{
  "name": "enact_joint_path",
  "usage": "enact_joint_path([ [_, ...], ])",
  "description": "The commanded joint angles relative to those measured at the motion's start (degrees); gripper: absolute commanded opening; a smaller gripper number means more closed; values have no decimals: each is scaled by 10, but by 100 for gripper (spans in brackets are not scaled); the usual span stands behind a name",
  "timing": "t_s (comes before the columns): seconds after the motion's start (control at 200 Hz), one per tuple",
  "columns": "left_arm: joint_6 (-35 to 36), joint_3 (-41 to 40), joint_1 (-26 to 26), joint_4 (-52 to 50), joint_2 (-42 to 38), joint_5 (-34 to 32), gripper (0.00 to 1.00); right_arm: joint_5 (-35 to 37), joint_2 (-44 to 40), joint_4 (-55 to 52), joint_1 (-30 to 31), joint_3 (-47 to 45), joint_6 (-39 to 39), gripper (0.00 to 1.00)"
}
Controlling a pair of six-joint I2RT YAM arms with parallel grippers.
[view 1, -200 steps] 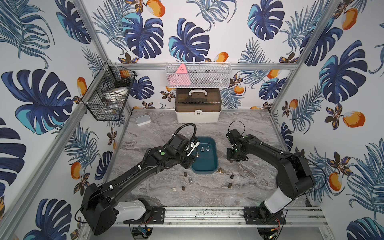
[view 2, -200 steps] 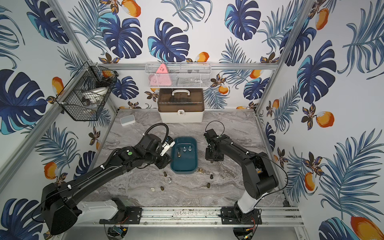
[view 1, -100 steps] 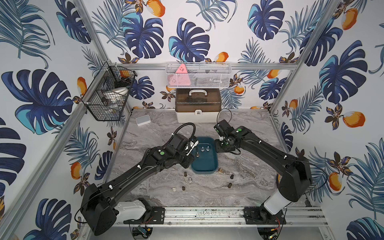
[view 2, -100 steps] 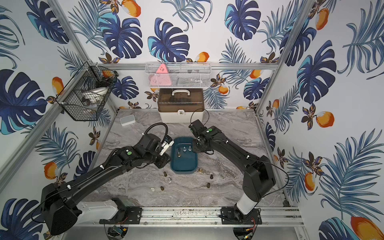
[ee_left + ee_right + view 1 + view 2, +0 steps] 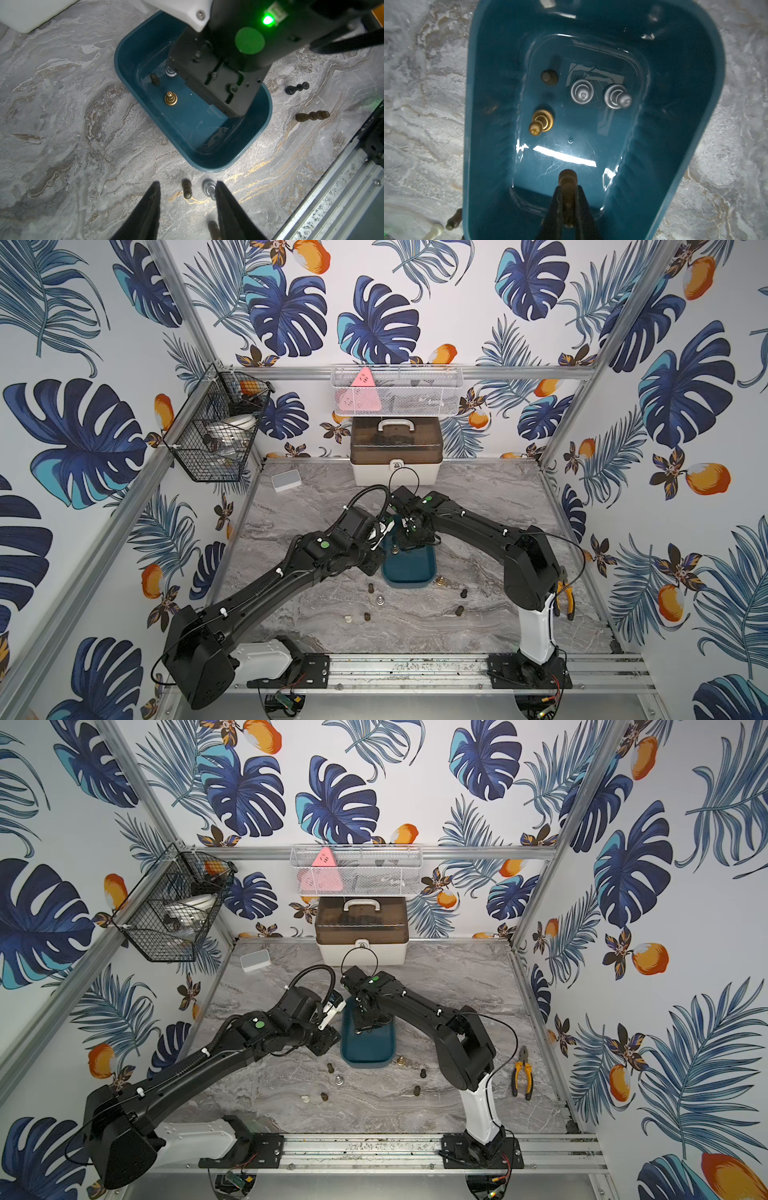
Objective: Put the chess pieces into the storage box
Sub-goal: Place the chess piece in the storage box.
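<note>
A grey marbled surface [image 5: 316, 506] carried a white case [image 5: 394, 470] with a brown see-through lid and a white handle, set against the back wall. Near it, toward the back left corner, lay a small white-grey flat box [image 5: 286, 480]. Yellow-handled pliers [image 5: 522, 1072] lay near the right edge, handles toward the front. A black wire basket [image 5: 216, 435] hung on the left wall, its contents unclear. Above the case hung a white mesh basket [image 5: 397, 390] holding a pink triangular thing [image 5: 362, 394]. Leaf-and-fruit wallpaper [image 5: 374, 323] covered the walls, and a metal rail [image 5: 415, 668] ran along the front.
</note>
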Motion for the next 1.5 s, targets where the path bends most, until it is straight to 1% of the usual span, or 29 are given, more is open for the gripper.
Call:
enact_joint_path([
  [0.0,-4,5,2,-8,1,-6,47,15,29,-3,1,12,-13,0],
  [0.21,-6,7,5,-7,5,-4,47,25,64,3,0,31,-17,0],
  [0.46,-8,7,13,-5,4,1,47,38,73,28,-10,31,-18,0],
  [0.816,-9,6,18,-6,4,7,47,34,98,27,-15,54,-23,0],
  [1.016,-10,6,19,-5,4,7,47,36,100,29,-15,49,-22,0],
  [1.151,-10,6,19,-6,6,7,47,43,106,5,-15,59,-20,0],
  [1.496,-12,8,20,-7,11,9,47,42,93,-17,-14,67,-22,0],
])
